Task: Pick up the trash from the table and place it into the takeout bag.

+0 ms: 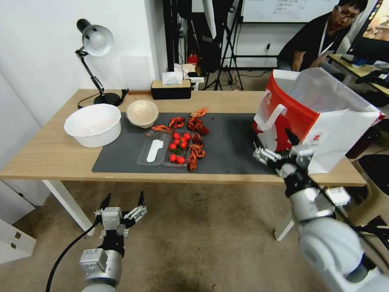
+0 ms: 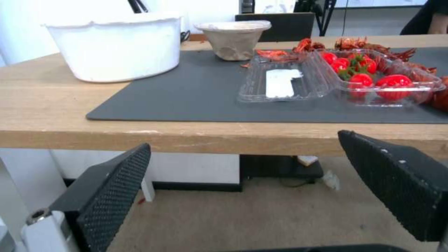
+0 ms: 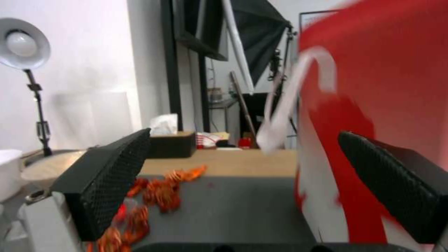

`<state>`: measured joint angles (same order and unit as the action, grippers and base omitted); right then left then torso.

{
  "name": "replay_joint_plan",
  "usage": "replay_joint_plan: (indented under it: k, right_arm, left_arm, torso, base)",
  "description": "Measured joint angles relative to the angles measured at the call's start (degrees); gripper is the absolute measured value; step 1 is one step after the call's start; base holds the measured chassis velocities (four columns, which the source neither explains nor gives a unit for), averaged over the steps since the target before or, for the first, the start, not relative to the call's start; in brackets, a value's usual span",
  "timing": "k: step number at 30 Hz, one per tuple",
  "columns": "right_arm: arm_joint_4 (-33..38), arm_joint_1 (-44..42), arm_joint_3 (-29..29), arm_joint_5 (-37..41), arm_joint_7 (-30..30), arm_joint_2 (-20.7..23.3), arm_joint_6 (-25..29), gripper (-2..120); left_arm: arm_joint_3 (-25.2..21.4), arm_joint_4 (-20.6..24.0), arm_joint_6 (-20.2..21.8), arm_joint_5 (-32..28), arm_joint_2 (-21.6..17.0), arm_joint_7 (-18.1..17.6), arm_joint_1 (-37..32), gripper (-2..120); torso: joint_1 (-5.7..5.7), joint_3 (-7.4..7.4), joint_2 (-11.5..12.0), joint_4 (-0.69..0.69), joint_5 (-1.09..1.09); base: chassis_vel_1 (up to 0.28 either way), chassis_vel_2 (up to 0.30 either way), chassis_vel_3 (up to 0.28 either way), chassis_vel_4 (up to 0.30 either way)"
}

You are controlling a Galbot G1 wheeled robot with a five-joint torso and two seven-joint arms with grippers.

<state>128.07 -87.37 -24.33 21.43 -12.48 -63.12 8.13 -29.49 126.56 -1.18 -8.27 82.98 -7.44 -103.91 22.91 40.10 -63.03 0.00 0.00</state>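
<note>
The table (image 1: 44, 156) carries a dark grey mat (image 1: 231, 150). On it lies trash: a small beige bowl (image 1: 142, 113) (image 2: 233, 38), red crayfish shells (image 1: 196, 125) (image 3: 159, 190) and an open clear clamshell tray (image 1: 164, 152) (image 2: 299, 82) with red tomatoes. The takeout bag (image 1: 320, 117) (image 3: 387, 105) stands open at the table's right end. My right gripper (image 1: 276, 147) (image 3: 252, 182) hovers open just in front of the bag's red face, holding nothing. My left gripper (image 1: 123, 200) (image 2: 252, 175) hangs open below the table's front edge, with nothing between its fingers.
A big white bowl (image 1: 92, 123) (image 2: 117, 45) sits at the mat's left. A desk lamp (image 1: 95, 40) and a black tissue box (image 1: 171, 89) stand along the back edge. A person sits behind the bag, away from the table.
</note>
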Motion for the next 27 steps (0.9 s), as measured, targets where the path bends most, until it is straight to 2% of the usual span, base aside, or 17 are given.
replay_joint_plan:
  k: [3, 4, 5, 8, 12, 19, 27]
  right_arm:
    - [-0.9, -1.6, 0.1, -1.5, 0.3, -1.5, 2.5, 100]
    - [-2.5, -4.1, 0.2, -3.4, 0.6, -3.5, 6.3, 100]
    - [-2.5, -4.1, 0.2, -3.4, 0.6, -3.5, 6.3, 100]
    - [-4.9, -6.8, 0.2, -6.6, 0.6, -5.8, 11.9, 100]
    - [-6.8, -9.5, 0.6, -10.6, -0.6, -7.9, 16.1, 100]
    - [-9.8, -11.4, 1.1, -12.1, -1.0, -10.1, 19.2, 100]
    - [-10.7, -11.4, 1.1, -11.7, -1.0, -10.4, 19.3, 100]
  left_arm:
    - [0.0, 0.0, -0.1, -0.1, -0.1, 0.0, 0.1, 100]
    - [0.0, -0.1, -0.1, -0.3, -0.3, 0.0, 0.1, 100]
    - [0.0, -0.1, -0.1, -0.3, -0.3, 0.0, 0.1, 100]
    - [-0.1, -0.2, -0.2, -0.6, -0.7, 0.0, 0.2, 100]
    - [-0.2, -0.3, -0.7, -0.8, -0.7, 0.0, 0.1, 100]
    - [-0.3, -0.4, -1.4, -1.1, -1.0, 0.2, -0.1, 100]
    - [-0.3, -0.9, -1.6, -1.2, -1.0, 0.3, 0.5, 100]
  torso:
    - [0.00, 0.00, 0.0, 0.00, 0.00]
    - [0.00, 0.00, 0.0, 0.00, 0.00]
    - [0.00, 0.00, 0.0, 0.00, 0.00]
    - [0.00, 0.00, 0.0, 0.01, 0.00]
    - [0.01, 0.00, 0.0, 0.00, 0.00]
    - [0.01, 0.00, 0.0, 0.00, 0.00]
    - [0.01, 0.00, 0.0, 0.01, 0.00]
  base:
    - [0.000, 0.000, 0.000, 0.000]
    - [0.000, 0.000, 0.000, 0.000]
    - [0.000, 0.000, 0.000, 0.000]
    - [0.000, 0.000, 0.000, 0.000]
    - [0.000, 0.000, 0.000, 0.000]
    - [0.000, 0.000, 0.000, 0.000]
    - [0.000, 0.000, 0.000, 0.000]
